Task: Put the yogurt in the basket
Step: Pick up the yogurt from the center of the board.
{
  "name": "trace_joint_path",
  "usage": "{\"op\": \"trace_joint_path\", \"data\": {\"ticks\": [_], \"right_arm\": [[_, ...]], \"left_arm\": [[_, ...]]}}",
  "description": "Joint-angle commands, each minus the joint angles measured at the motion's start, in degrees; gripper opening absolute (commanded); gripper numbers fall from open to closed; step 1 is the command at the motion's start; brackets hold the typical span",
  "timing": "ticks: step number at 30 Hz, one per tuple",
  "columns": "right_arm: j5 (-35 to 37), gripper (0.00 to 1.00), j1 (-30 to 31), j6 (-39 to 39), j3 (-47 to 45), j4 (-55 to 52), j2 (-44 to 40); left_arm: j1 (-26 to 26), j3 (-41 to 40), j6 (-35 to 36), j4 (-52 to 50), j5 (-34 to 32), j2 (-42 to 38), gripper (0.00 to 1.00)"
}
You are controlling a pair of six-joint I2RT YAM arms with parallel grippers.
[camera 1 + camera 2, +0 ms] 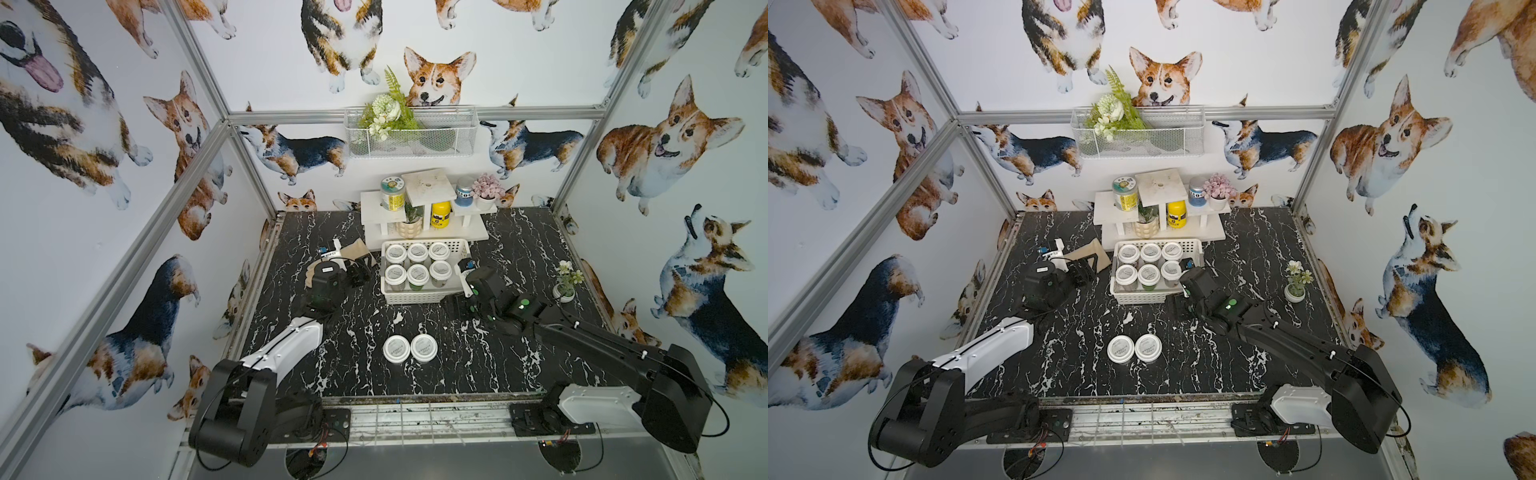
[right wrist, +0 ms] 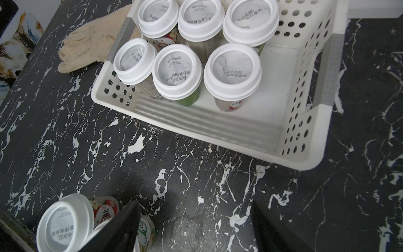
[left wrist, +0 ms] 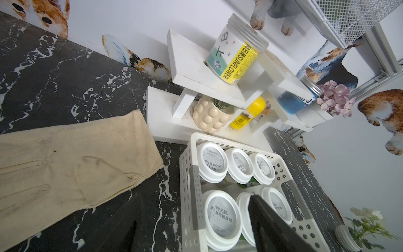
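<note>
The white perforated basket point(image 1: 415, 297) point(image 1: 1142, 297) stands at the middle back of the black marble table and holds several white-lidded yogurt jars point(image 1: 417, 274) point(image 2: 176, 72) in two rows. Its right end is bare. Two more yogurt jars point(image 1: 397, 348) point(image 1: 424, 348) point(image 1: 1120, 348) stand side by side on the table in front. My left gripper point(image 1: 360, 271) point(image 3: 195, 196) is open beside the basket's left wall, holding nothing. My right gripper point(image 1: 455, 302) point(image 2: 193, 205) is open and empty above bare table near the basket's front right corner, with the two loose jars point(image 2: 65, 220) beside one finger.
A beige glove point(image 1: 358, 250) point(image 3: 65, 170) lies left of the basket. Behind the basket a white stepped shelf point(image 1: 424, 189) carries a tall labelled jar, a yellow bottle point(image 1: 440, 215) and small pots. A small flower pot point(image 1: 564, 286) stands at the right.
</note>
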Motion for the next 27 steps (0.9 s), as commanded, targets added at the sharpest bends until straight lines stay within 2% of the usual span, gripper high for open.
{"op": "trace_joint_path", "data": {"ticks": [1,8,13,17,27], "right_arm": [[-0.87,0.85,2.3,1.92,-0.82,-0.34,-0.96],[2.11,0.85,10.28,3.88,-0.13,-3.2,0.0],[3.97,0.85,11.35,5.04,0.09,-4.01,0.41],[2.66,0.84,11.55,4.68,0.87,-4.09,1.44],[1.85,0.82,19.54,5.98,3.79,-6.16,7.32]], "left_arm": [[-0.08,0.7,0.27,0.1,-0.13,0.65,0.81],[-0.08,1.31,0.42,-0.38,-0.05,1.25,0.81],[-0.08,1.09,0.27,-0.26,0.14,1.05,0.81],[-0.07,1.39,0.41,-0.41,0.11,0.99,0.81],[-0.07,1.6,0.53,-0.41,0.66,1.22,0.81]]}}
